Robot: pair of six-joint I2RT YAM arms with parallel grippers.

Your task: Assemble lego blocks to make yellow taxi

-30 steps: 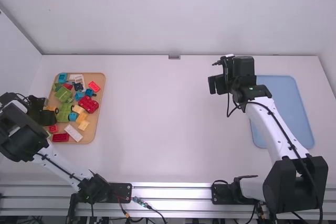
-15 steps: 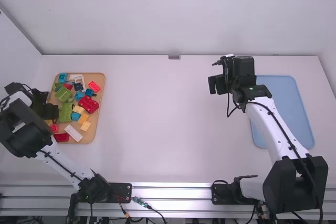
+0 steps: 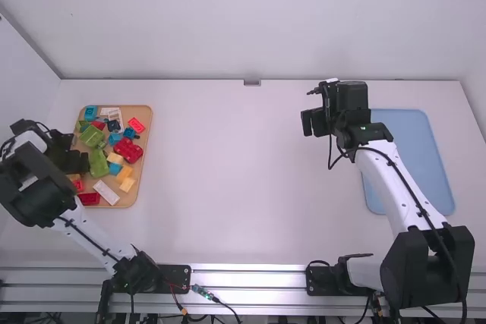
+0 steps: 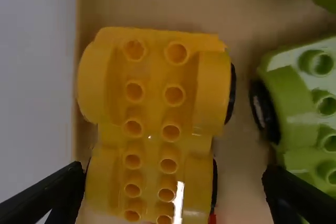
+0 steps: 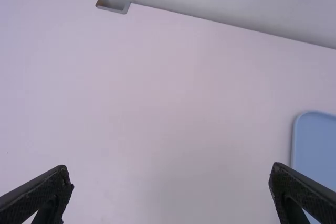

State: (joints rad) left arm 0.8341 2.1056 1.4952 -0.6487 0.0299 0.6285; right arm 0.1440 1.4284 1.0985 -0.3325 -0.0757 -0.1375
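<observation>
Under the left gripper (image 3: 82, 162), a yellow base (image 4: 152, 124) half-hides.

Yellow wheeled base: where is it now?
In the left wrist view, the yellow wheeled base lies near the open left pincer, beside the green base, on the tan tray left on the table.
</observation>
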